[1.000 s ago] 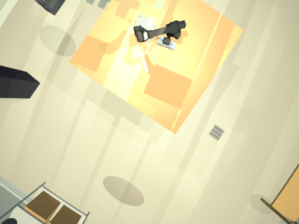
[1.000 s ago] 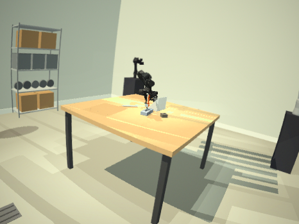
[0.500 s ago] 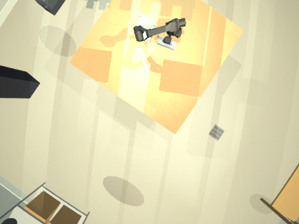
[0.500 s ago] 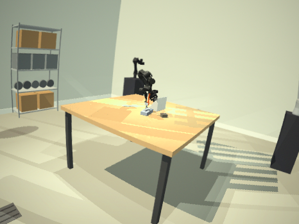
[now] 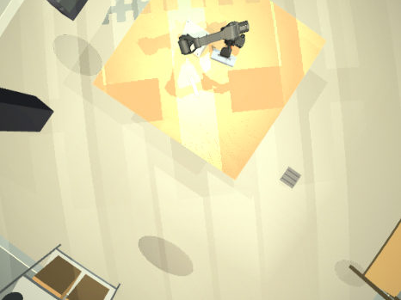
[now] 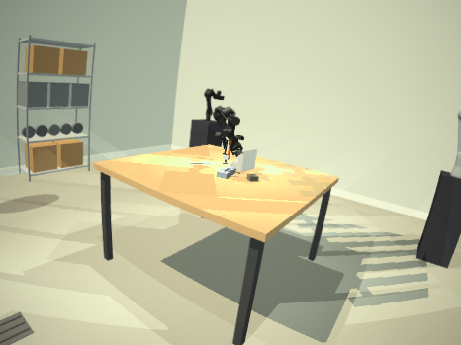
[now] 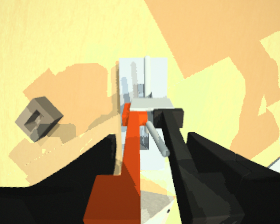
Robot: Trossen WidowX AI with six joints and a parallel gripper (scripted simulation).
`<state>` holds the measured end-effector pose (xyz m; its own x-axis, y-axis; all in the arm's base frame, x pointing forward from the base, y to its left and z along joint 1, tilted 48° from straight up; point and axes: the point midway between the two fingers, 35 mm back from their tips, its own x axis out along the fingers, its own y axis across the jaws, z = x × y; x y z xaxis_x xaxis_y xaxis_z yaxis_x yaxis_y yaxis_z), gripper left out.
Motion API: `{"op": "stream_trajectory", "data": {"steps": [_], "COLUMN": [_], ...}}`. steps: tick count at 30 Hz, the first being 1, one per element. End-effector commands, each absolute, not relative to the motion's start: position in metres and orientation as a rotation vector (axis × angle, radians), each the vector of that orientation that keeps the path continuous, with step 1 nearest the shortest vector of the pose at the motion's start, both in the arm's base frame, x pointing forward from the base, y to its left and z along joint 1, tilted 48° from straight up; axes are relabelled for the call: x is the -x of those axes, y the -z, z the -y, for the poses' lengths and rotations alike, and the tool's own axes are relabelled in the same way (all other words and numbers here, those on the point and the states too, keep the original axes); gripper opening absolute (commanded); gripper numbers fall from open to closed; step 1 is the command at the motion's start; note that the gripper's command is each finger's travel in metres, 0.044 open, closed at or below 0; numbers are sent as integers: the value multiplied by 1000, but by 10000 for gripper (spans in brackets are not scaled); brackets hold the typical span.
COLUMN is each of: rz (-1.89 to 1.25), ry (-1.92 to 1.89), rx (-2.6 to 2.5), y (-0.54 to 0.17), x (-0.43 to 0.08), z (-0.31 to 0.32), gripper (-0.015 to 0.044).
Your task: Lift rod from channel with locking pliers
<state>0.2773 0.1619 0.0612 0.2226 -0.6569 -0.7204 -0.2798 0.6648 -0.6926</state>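
Here we are with our gripper [image 5: 226, 51] [image 6: 230, 140] [image 7: 151, 138] closed on the pliers [image 5: 231, 46] [image 6: 230, 149] [image 7: 132, 145], orange handle on one side, black on the other! Below them we see the pale channel block [image 5: 217, 57] [image 6: 226, 172] [image 7: 127, 75], and the rod [image 7: 147, 75] shows across it, just beyond the pliers' head; whether the jaws grip it or have locked, we cannot tell
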Motion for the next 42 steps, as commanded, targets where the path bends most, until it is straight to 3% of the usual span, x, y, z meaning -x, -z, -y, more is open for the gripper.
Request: {"op": "stream_trajectory", "data": {"steps": [1,42], "rz": [-1321,-1135], "ry": [286,191], "rx": [861,867], "y": [-69,-96], "x": [-280,-287], "z": [-169,-205], "gripper": [103,103]}}
